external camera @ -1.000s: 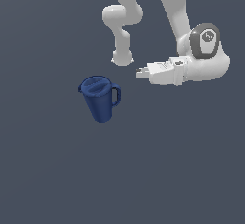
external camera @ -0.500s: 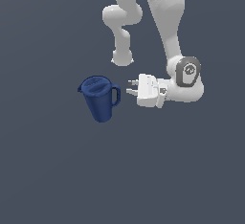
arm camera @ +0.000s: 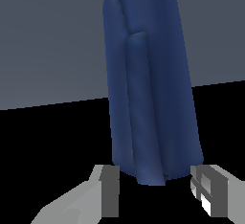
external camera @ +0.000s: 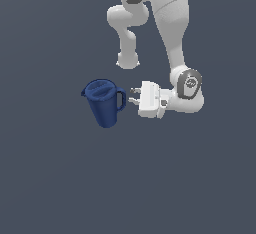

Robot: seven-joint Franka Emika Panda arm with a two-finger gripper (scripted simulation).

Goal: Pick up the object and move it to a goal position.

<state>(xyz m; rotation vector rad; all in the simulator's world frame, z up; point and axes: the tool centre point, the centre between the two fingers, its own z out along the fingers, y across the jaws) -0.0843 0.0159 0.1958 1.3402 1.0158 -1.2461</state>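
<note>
The dark blue pitcher stands upright on the grey floor, lid on top, loop handle facing the exterior view's right. My gripper is turned on its side, open, its fingertips just short of the handle, apart from it. In the wrist view the pitcher fills the middle with its handle ridge toward me, and my two fingers stand wide on either side of its near end, with nothing held.
The white arm reaches down from the top of the exterior view to the wrist on the pitcher's right. The flat grey floor runs all around.
The gripper has moved toward the exterior view's left and slightly lower, closing the gap to the pitcher's handle. The pitcher has not moved.
</note>
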